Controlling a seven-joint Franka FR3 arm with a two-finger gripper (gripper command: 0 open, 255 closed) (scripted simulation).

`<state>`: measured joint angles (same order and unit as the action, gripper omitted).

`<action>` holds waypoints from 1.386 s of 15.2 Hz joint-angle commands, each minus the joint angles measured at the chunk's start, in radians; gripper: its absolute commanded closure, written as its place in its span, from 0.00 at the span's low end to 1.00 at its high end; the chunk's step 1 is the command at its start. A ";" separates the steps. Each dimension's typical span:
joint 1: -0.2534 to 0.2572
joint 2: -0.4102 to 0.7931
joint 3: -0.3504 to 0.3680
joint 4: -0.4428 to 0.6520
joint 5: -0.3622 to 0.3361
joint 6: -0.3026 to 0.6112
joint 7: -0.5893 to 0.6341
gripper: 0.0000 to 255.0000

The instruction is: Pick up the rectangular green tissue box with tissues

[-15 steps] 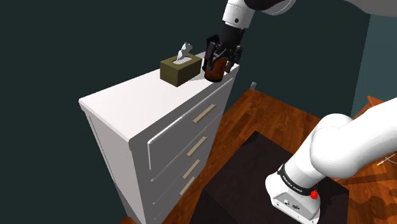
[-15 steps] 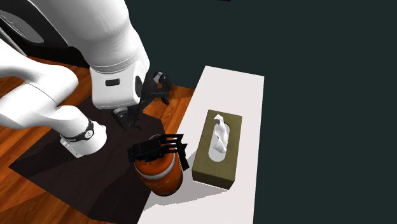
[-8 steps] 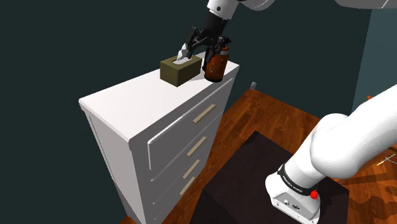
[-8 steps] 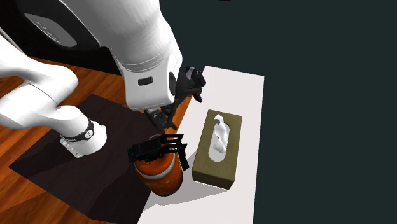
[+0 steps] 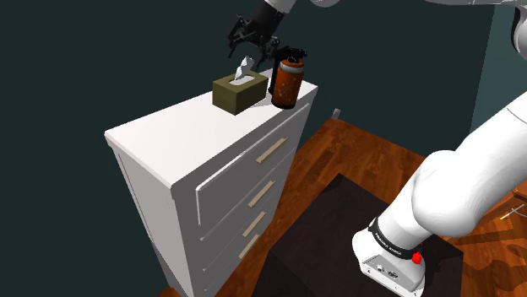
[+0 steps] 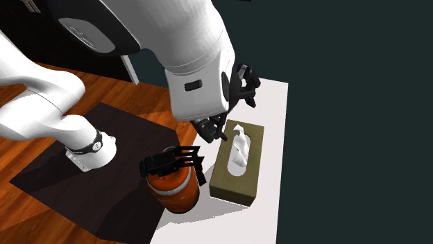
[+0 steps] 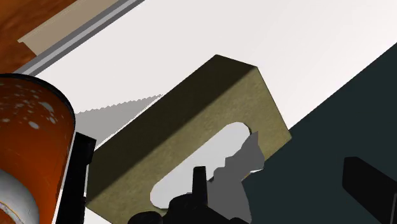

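Claw: the black gripper (image 5: 250,49) (image 6: 211,133) (image 7: 277,168) hangs with its two fingers spread wide and nothing between them
In the way: a canister (image 5: 285,83) (image 6: 173,188) (image 7: 28,137) stands upright just beside the tissue box, on the drawer side of the claw and close to it
Tissue box: the tissue box (image 5: 236,93) (image 6: 254,173) (image 7: 191,124) sits right under the claw, untouched; in the wrist view one finger is over its slot and the other is out past the dresser's back edge
Place: at one end of the dresser top (image 5: 169,139) (image 6: 267,97) (image 7: 203,38), along the back edge by the corner, with the canister at the front corner of that end
Box make: rectangular, matte olive green, flat faces, an oval slot on top with a crumpled white tissue (image 5: 243,67) (image 6: 240,147) poking up
Canister make: rounded rust-orange body with pale speckles, black lever head
Dresser: white, smooth, with drawers and tan bar handles (image 5: 272,152)
Beyond: dark stand (image 5: 329,245) on a wood floor (image 5: 363,148), and a dark teal wall (image 5: 84,67)
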<state>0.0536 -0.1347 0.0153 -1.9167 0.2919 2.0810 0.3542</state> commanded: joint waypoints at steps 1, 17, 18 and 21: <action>0.000 0.004 -0.001 -0.017 0.006 0.024 -0.007 0.00; 0.002 0.008 0.001 -0.073 0.016 0.082 -0.024 1.00; 0.002 0.007 0.000 -0.061 0.014 0.069 -0.020 1.00; 0.001 0.004 -0.001 -0.024 0.007 0.031 -0.009 1.00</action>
<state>0.0544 -0.1273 0.0148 -1.9507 0.3010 2.1239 0.3418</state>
